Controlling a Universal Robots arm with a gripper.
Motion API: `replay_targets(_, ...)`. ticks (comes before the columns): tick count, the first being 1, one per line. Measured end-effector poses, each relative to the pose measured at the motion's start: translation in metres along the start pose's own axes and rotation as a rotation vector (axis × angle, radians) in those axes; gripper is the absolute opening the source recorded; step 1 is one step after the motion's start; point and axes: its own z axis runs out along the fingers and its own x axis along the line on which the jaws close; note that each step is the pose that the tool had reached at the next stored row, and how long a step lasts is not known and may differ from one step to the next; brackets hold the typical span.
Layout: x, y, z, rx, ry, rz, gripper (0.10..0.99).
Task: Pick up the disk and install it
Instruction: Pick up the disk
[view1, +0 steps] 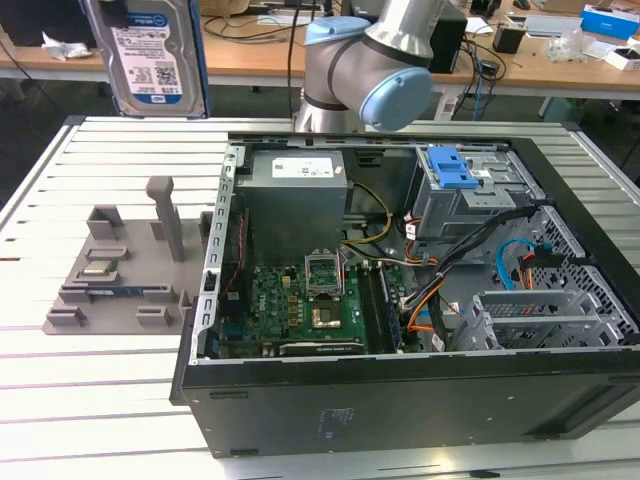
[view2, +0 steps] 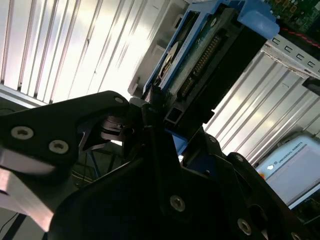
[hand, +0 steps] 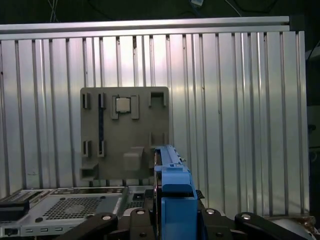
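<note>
Second wrist view: end effector (view2: 159, 117) pinches the disk (view2: 197, 55) at one end; likely stiff, dense, shock-sensitive, so grip its blue frame (view2: 255, 17).

Arm (view1: 372, 62) raised, gripper (view2: 159, 117) clamped on the disk (view1: 155, 50)

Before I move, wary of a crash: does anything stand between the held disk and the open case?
Nothing visible: the gripper holds the disk in open air beside the case. A blue bracket sits on its drive cage.
</note>
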Motion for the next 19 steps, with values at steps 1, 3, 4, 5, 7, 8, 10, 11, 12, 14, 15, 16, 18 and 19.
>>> replay_targets(1, -0.0003, -0.006, 0.0, 0.0, -0.0001, 0.0, 0.365)
replay_targets(3, -0.0008, -0.0187, 0.0, -0.001, 0.0, 0.0, 0.365)
replay_targets(4, -0.001, -0.023, -0.0001, -0.001, 0.0001, 0.0, 0.365)
replay_targets(5, -0.0012, -0.0291, 0.0, -0.001, 0.0, 0.0, 0.365)
replay_targets(7, -0.0017, -0.0417, 0.0, -0.001, 0.0, 0.0, 0.365)
replay_targets(8, -0.0019, -0.0457, -0.0001, -0.001, 0.0001, 0.0, 0.365)
replay_targets(10, -0.0023, -0.0554, -0.0001, -0.002, 0.0001, 0.0, 0.365)
replay_targets(11, -0.0026, -0.061, -0.0001, -0.002, 0.0, 0.0, 0.365)
replay_targets(12, -0.0028, -0.0664, 0.0, -0.002, 0.0, 0.0, 0.365)
replay_targets(14, -0.0031, -0.0753, -0.0001, -0.002, 0.0, 0.0, 0.365)
replay_targets(15, -0.0033, -0.079, -0.0001, -0.002, 0.0001, 0.0, 0.365)
replay_targets(16, -0.0035, -0.0831, -0.0001, -0.003, 0.0001, 0.0, 0.365)
replay_targets(18, -0.0039, -0.0934, -0.0002, -0.003, 0.0002, 0.0, 0.365)
replay_targets(19, -0.0041, -0.098, -0.0001, -0.003, 0.0001, 0.0, 0.365)
